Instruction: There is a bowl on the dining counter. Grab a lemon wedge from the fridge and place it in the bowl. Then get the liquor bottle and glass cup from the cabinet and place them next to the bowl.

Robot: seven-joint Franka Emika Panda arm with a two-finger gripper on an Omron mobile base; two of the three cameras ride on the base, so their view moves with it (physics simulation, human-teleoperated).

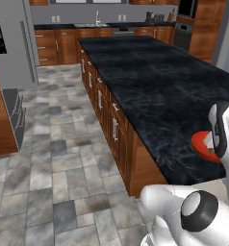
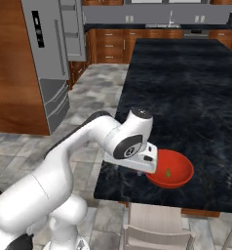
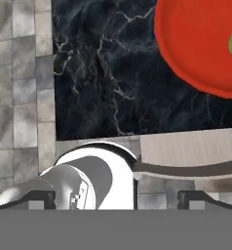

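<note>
With the lemon wedge (image 2: 167, 172) lying in the bowl (image 2: 179, 179), the gripper (image 3: 115, 197) stands spread and empty above the dining counter (image 2: 186, 97), so the cabinet run for the bottle and cup looks next.

The worktop (image 2: 196, 88) is a long black marble-look slab with faint white veining, set on a brown wood base with drawers. A wide red bowl (image 2: 172, 171) sits directly on it, near the slab's near edge at about 4 o'clock in the right base view; in the hand view the bowl (image 3: 196, 44) lies toward 1 o'clock.
</note>
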